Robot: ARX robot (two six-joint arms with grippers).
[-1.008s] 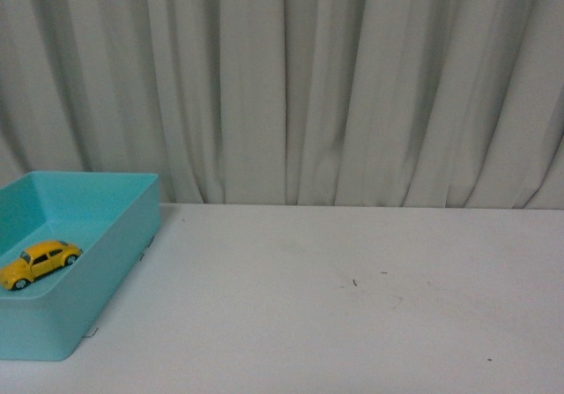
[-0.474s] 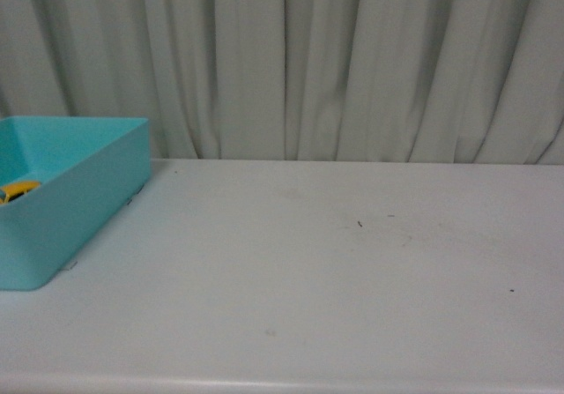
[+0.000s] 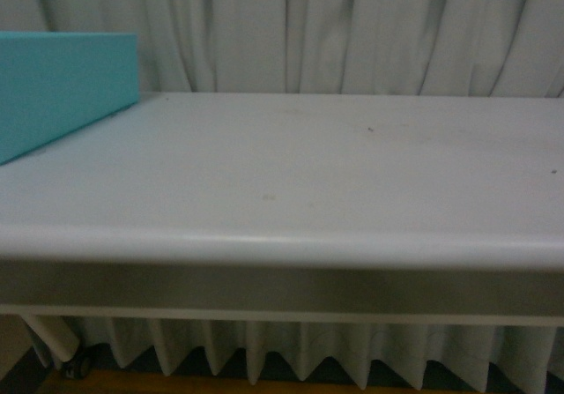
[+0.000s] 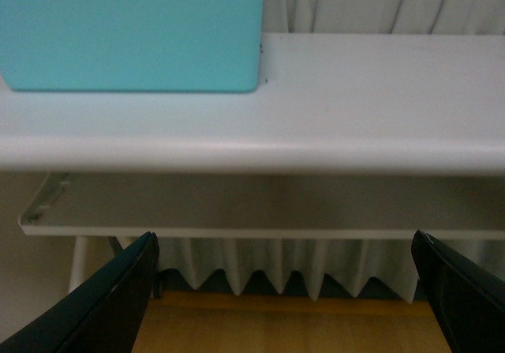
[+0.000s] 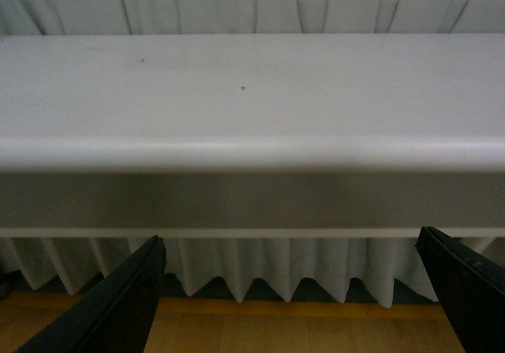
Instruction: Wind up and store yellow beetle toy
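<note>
Both hands, left (image 4: 284,290) and right (image 5: 290,294), hang spread wide below the table (image 3: 291,174) edge; the toy is hidden from view.

A teal bin (image 3: 62,85) stands on the white table (image 3: 308,174), at its left rear. Pleated curtain (image 3: 352,28) behind. Bin interior is not visible.

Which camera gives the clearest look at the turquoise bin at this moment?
The left wrist view: the turquoise bin shows one broad outer wall and a rounded corner, standing on the white table. The front view catches only part of a wall at its edge. The right wrist view shows no bin. No view shows its inside.
</note>
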